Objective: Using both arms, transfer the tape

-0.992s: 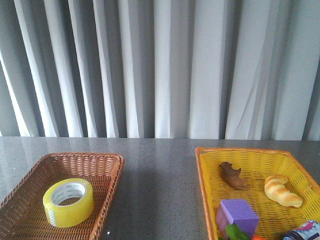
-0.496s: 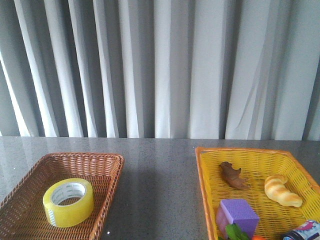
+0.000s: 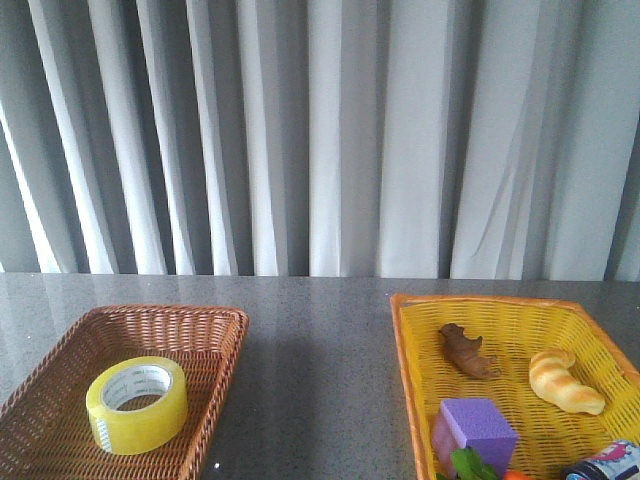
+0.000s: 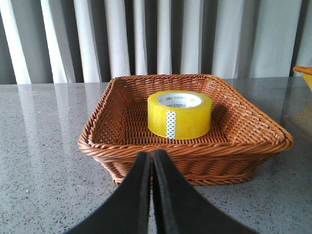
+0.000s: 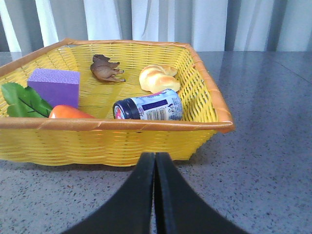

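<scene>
The tape (image 3: pixel 137 404) is showing translucent yellow around a white core printed green. The left basket (image 3: pixel 205 330) is looking brown, the right basket (image 3: pixel 412 345) yellow, the cube (image 3: pixel 477 428) purple, the counter (image 3: pixel 320 340) speckled grey.

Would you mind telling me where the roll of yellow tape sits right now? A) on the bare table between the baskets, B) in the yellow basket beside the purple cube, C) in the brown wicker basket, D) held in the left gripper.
C: the tape lies inside the brown wicker basket, and the left gripper is shut short of it.
</scene>
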Motion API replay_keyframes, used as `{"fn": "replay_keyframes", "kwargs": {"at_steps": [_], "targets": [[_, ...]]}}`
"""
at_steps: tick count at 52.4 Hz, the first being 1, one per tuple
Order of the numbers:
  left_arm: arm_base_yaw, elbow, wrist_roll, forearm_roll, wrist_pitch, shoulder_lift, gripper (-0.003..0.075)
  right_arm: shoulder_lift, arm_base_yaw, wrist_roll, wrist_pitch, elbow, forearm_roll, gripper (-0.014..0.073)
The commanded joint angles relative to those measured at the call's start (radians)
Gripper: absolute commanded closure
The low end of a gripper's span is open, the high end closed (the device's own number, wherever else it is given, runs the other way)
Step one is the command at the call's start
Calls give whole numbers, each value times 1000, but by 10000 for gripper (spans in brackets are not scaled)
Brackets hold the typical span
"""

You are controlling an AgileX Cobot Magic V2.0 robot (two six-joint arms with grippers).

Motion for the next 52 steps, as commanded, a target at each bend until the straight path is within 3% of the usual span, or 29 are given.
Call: {"fn": "replay_keyframes", "kwargs": {"at_steps": [1,52], "targets": [[-5,-23,-10,-10,-76,-16,726,-14,-5,0,-83,8,-15,602],[-5,-23,-10,-10,-76,-16,726,-13,1,27,-132,8,-35,602]]}}
